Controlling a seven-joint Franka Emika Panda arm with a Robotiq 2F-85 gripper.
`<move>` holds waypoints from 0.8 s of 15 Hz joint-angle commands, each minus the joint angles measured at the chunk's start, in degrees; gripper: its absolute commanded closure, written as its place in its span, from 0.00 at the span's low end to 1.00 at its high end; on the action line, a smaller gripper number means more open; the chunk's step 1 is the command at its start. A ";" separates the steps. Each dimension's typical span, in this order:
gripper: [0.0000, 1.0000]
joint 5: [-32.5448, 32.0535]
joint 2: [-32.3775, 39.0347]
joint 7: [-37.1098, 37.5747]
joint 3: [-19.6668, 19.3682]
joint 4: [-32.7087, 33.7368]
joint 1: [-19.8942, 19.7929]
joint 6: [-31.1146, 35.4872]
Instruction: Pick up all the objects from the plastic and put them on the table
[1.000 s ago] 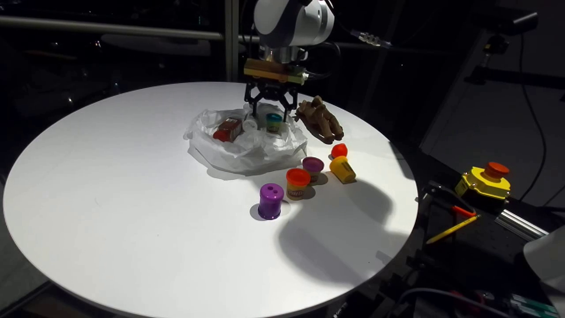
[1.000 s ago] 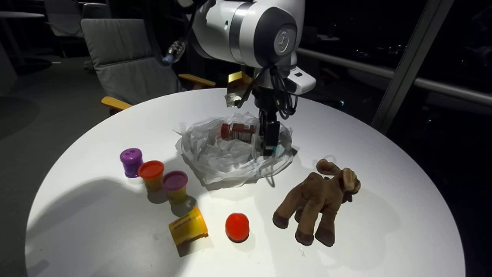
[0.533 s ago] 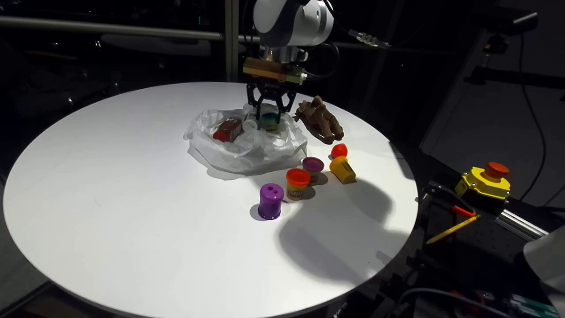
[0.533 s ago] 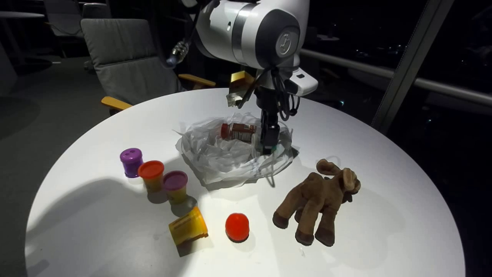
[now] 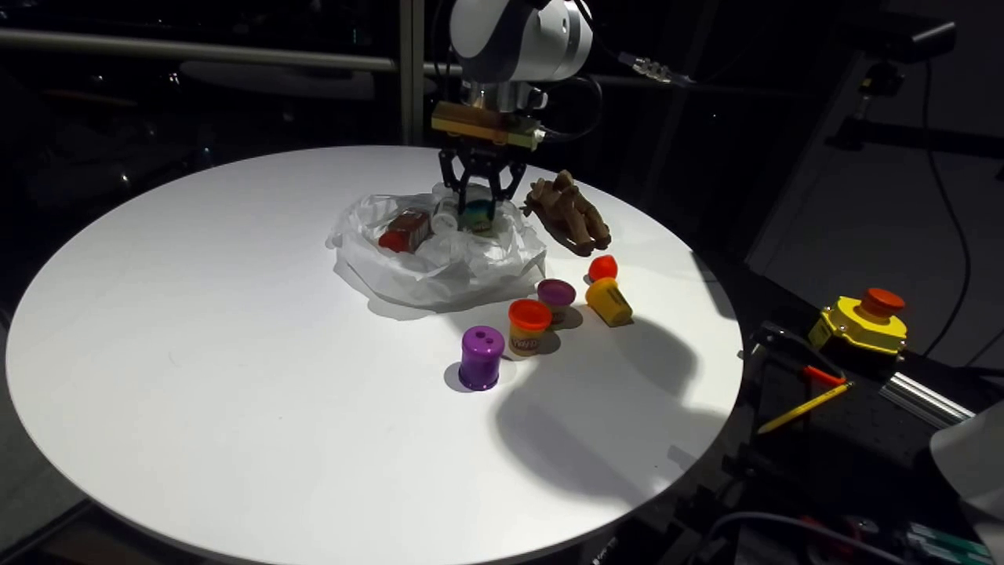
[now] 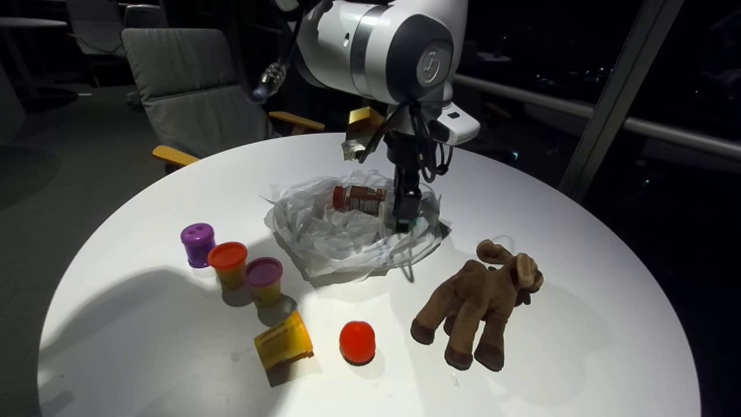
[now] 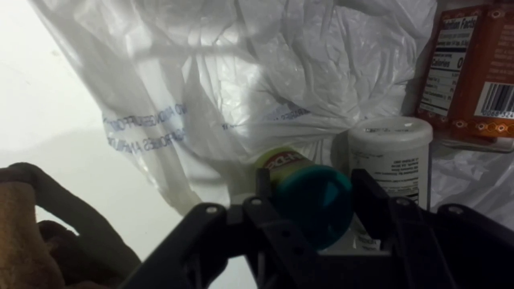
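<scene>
Though wrinkly, glossy plastic (image 7: 297,60) beneath a round teal-lidded cup (image 7: 313,202).

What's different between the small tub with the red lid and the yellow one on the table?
The red-lidded tub stands upright, while the yellow tub lies on its side. The red-lidded tub's top contrasts with its yellowish body, whereas the yellow tub is yellowish from end to end. Both are on the table, off the plastic.
</scene>
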 commanded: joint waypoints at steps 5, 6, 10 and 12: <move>0.73 1.91 -6.23 -0.92 1.59 -3.75 -0.43 -1.32; 0.73 2.03 -8.88 -1.52 2.05 -6.20 -0.30 -0.87; 0.73 3.77 -20.01 -4.93 4.86 -17.68 -0.53 2.19; 0.73 5.26 -25.07 -7.85 6.17 -23.31 -0.55 3.44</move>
